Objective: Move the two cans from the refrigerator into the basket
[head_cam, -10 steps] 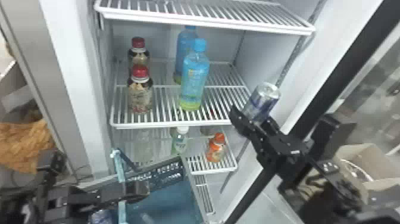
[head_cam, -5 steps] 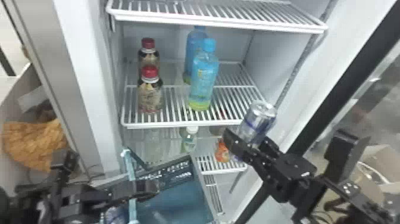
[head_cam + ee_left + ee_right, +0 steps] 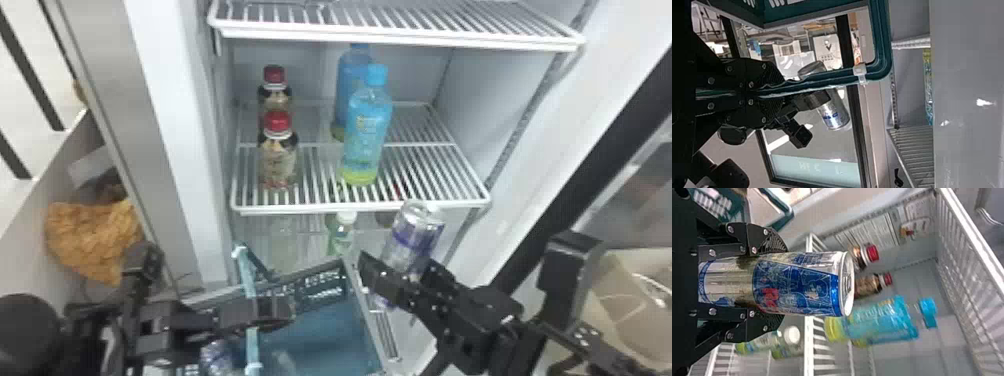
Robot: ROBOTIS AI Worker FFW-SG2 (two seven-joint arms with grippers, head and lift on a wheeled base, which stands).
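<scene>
Seemingly, the last placing is coming due.
The refrigerator (image 3: 505,95) is standing open, with bottles (image 3: 367,132) resting on its shelves. Low in front, the basket (image 3: 320,290) is showing its open top, and the left pincer (image 3: 782,92) is clamping its handle (image 3: 844,74). The right pincer (image 3: 779,284) is gripping a can (image 3: 415,235) around its sides, tilted, near the basket's right side. Another can (image 3: 215,357), partly hidden, is apparently lying inside the basket, so the step in hand is probably bringing over the second. The next move is calling for centring it above the opening, clearing rim and handle, then lowering and releasing gently.
</scene>
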